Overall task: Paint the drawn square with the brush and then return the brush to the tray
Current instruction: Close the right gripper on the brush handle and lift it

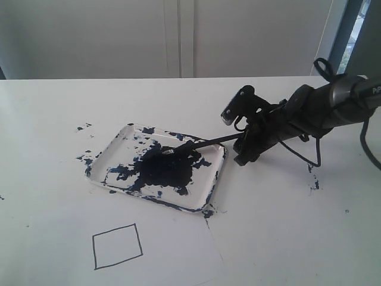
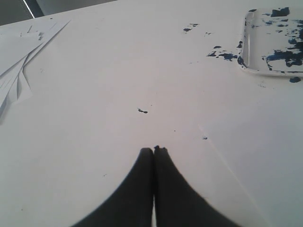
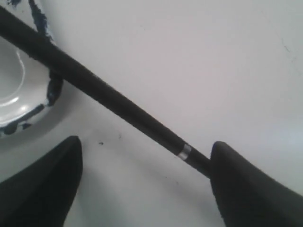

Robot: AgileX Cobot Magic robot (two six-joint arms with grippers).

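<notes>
Long thin black brush [image 1: 199, 144], lying slantwise with dark tip and silver ferrule in the blue-black blotch of the tray [image 1: 215, 176], handle crossing the right rim and sticking out beyond it. Small silver band near handle end in the right wrist view. White shallow tray with rounded corners, heavily smeared, sitting on white tabletop [image 1: 286, 238]; paint splatters [image 1: 83, 127] just beside its left side. Drawn square [image 1: 117, 246], thin black outline, slightly skewed, white inside, on paper nearer the camera than the tray, apart from it.

Right arm reaching in low from the right, angled down toward the tray. Right hand [image 1: 241, 146] spread wide around the handle end, not pinching; handle end at one finger [image 3: 246, 189], contact unclear. Left hand [image 2: 154, 151] pressed together, over bare tabletop, well left of tray.
</notes>
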